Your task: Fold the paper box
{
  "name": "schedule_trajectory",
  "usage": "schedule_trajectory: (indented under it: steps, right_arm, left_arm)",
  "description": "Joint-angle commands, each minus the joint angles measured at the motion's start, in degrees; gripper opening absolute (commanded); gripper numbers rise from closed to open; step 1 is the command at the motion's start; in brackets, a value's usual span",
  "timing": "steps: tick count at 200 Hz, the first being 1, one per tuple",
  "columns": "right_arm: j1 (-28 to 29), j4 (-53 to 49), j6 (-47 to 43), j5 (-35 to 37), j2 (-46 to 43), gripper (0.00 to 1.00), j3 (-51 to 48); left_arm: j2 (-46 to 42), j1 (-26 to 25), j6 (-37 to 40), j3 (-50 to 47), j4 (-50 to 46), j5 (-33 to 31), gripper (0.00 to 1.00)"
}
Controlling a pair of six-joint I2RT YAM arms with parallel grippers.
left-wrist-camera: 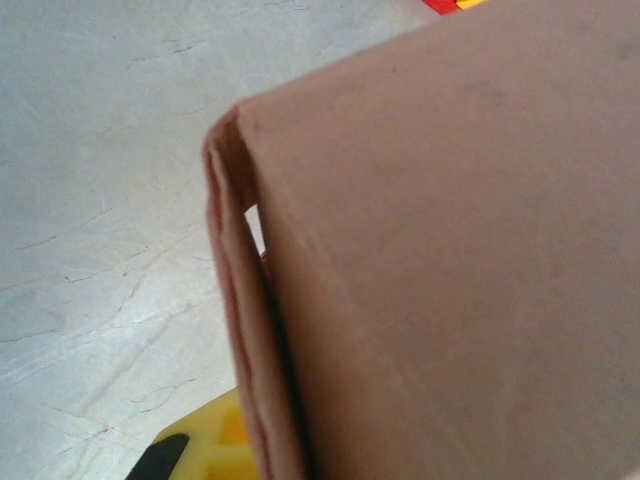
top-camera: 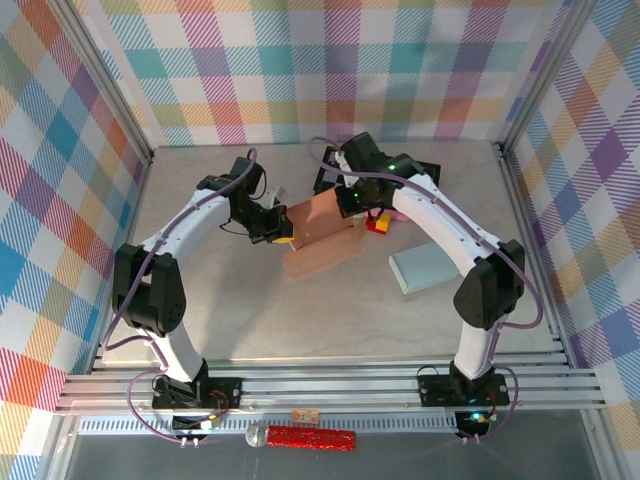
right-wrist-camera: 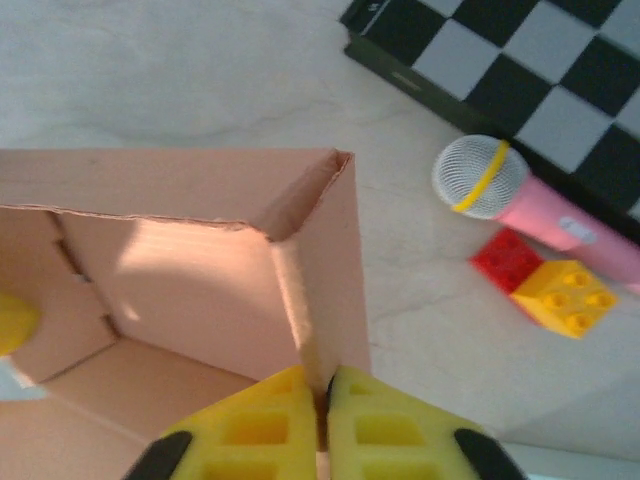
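Standing mid-way across the worktop (top-camera: 230, 310), box (top-camera: 322, 240) runs its long axis from arm to arm, left hand (top-camera: 281, 235) apparently pinched on its left end wall, right hand (right-wrist-camera: 325, 398) clamped on the opposite wall's rim, both equally near.

One overhead, two close on box (left-wrist-camera: 450, 250)
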Motion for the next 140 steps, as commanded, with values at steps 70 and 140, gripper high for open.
schedule_trajectory:
  steps: [70, 140]
  right_arm:
    - [3.79, -7.45, 2.39, 16.02, 5.68, 0.18, 8.3]
    - [3.16, -9.9, 1.54, 18.23, 9.67, 0.09, 14.62]
  left_arm:
    - [-1.0, -1.01, 1.65, 2.55, -0.29, 2.15, 0.0]
    - [-1.17, -1.78, 1.76, 2.94, -0.82, 1.38, 0.0]
